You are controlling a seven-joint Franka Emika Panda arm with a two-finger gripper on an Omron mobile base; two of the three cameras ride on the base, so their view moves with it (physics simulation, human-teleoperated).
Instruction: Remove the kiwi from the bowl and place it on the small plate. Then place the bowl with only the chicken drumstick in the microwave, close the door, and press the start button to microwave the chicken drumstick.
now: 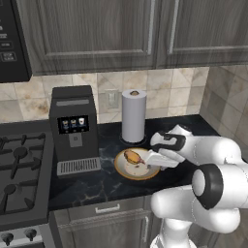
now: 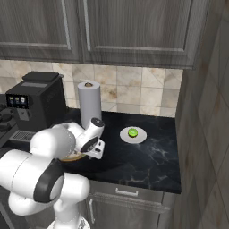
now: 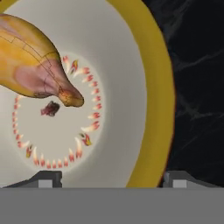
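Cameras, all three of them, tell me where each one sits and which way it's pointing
Left base view: behind the arm's left, facing the counter; bowl, chicken drumstick, coffee machine, paper towel roll; white arm lower right.
Right base view: behind the arm's right, facing the counter corner; kiwi on small plate; white arm lower left.
Hand view: on the hand, looking down into the bowl; gripper straddling its rim.
Shared: both base views show the coffee machine, paper towel roll and counter.

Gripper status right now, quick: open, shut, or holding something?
Gripper: open, holding nothing; fingertips straddle the bowl rim, one inside, one outside over the counter.
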